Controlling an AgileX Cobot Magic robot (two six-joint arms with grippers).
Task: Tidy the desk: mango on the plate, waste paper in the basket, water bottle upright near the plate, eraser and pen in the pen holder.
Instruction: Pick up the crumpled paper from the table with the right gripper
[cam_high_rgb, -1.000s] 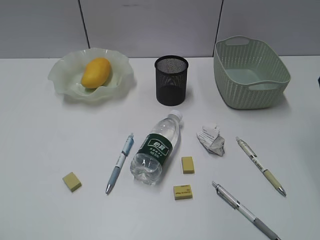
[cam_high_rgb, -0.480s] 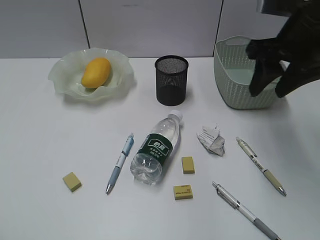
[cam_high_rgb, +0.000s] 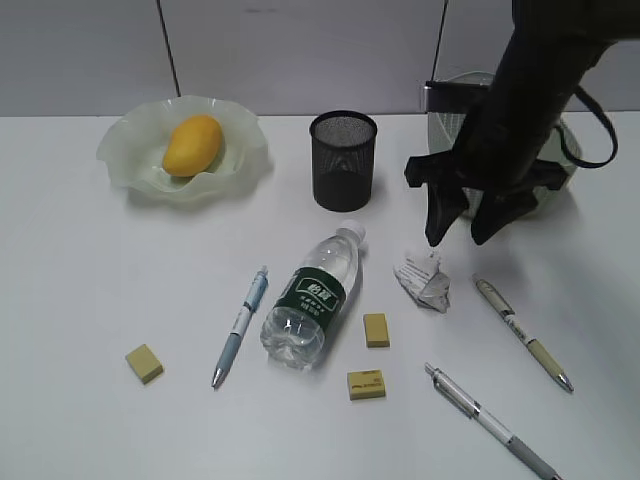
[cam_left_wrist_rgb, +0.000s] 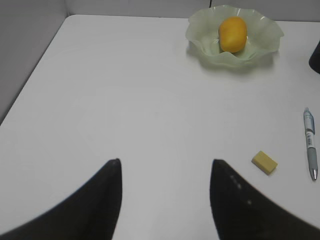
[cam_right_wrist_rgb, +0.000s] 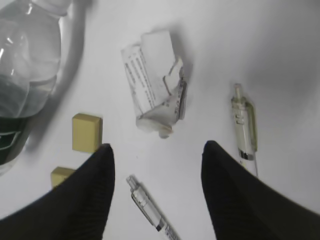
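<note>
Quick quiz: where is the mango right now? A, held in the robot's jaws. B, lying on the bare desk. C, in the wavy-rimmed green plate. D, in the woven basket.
C: the mango sits inside the wavy-rimmed plate at the back left of the desk, far from both arms.

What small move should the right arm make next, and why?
Probably lower the right end effector straight onto the waste paper and close. Its jaws stand open just above the crumpled paper, which lies free on the desk, and the right wrist view shows the paper ahead of the fingertips.
</note>
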